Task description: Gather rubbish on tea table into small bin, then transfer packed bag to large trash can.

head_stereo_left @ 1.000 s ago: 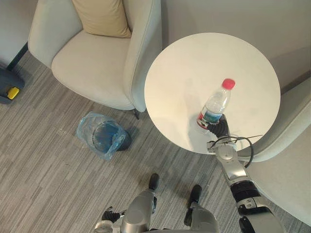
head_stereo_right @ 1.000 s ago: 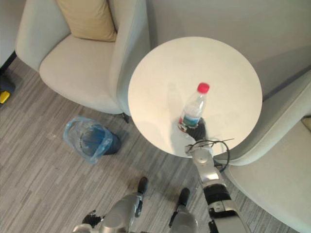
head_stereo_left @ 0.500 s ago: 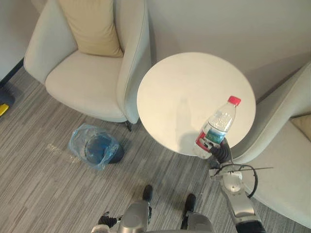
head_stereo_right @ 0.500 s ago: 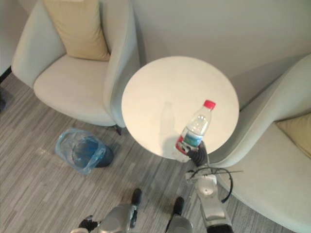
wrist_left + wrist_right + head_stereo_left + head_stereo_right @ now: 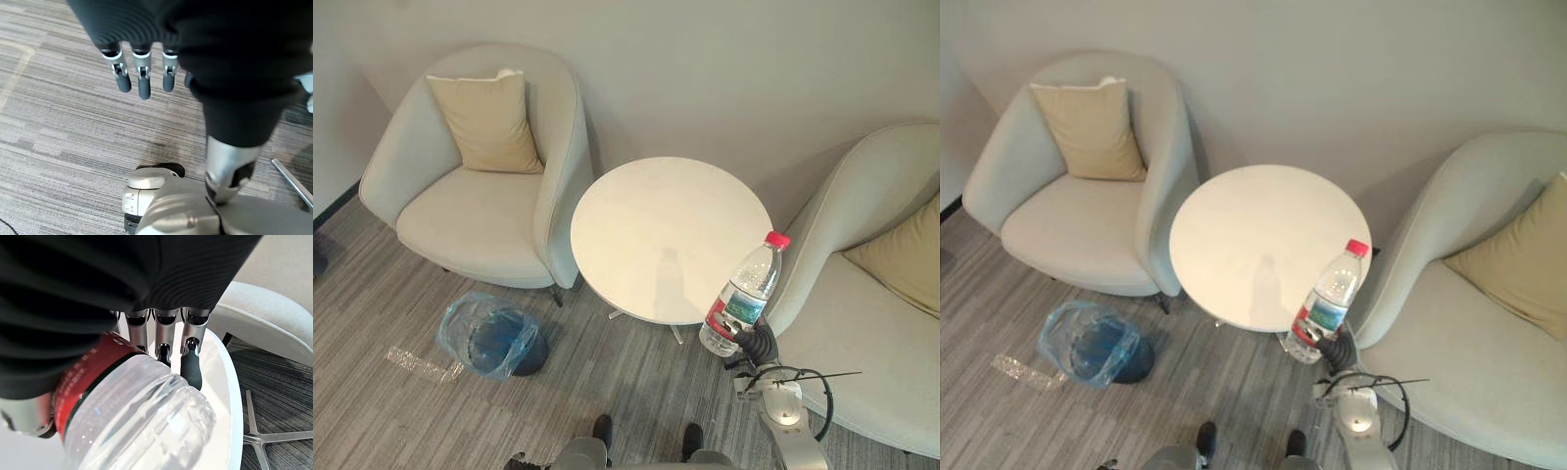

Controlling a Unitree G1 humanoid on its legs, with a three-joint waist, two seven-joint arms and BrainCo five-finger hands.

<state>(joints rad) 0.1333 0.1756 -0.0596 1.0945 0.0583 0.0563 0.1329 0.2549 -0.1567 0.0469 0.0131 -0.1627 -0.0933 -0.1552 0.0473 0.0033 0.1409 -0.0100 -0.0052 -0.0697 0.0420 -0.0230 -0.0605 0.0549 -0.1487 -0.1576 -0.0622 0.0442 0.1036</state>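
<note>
Right wrist view: bottle (image 5: 132, 421) within curled fingers (image 5: 191, 369)

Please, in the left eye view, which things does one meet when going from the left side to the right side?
bin → table → bottle → right armchair

No text legible, water bottle (image 5: 747, 291) at lower right of the frame, red and teal label (image 5: 734, 311) round its lower body, print too small to read
</note>
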